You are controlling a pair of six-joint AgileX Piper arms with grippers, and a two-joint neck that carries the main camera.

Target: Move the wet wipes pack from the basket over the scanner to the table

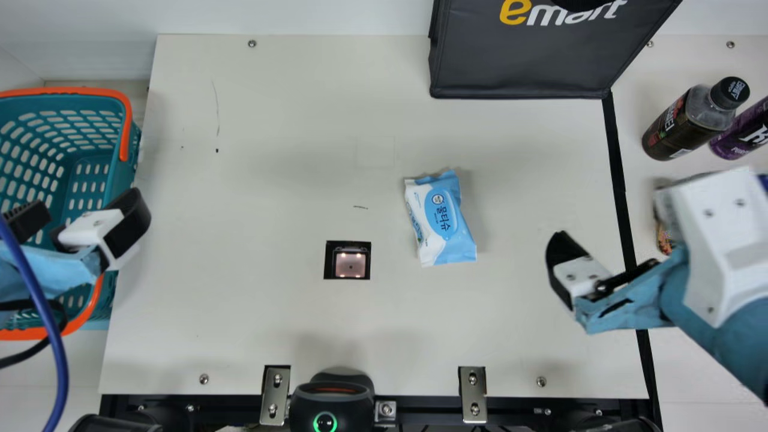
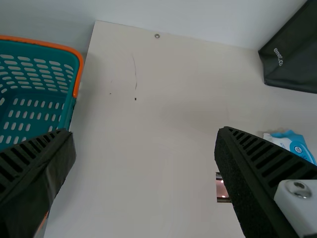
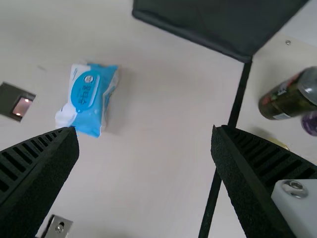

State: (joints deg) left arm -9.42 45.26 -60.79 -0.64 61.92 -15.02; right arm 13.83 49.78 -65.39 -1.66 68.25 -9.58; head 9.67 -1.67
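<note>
One wet wipes pack (image 1: 441,219), blue and white, lies label up on the counter (image 1: 270,324), slightly askew, apart from both grippers. It sits to the right of the scanner (image 1: 350,264), a lit square window set into the counter, and a little farther back.

The left gripper (image 1: 87,216) is raised at the left, one finger above the teal basket (image 1: 129,147) and the other over the counter's left side. Its jaws stand wide apart with nothing between them. The right gripper (image 1: 591,285) is above the counter's right part, nearer than the pack and well to its right. Its jaws are spread wide too, and they grip nothing.

The basket, with an orange rim, stands at the far left, beside the counter. A black bag (image 1: 516,66) is at the far edge, right of centre. Past the black strip (image 1: 621,198) on the right lie a dark bottle with a black cap (image 1: 678,123) and a purple container (image 1: 735,135). At the near edge, a black device (image 1: 330,402) glows with a green ring, between two metal brackets (image 1: 275,396).
</note>
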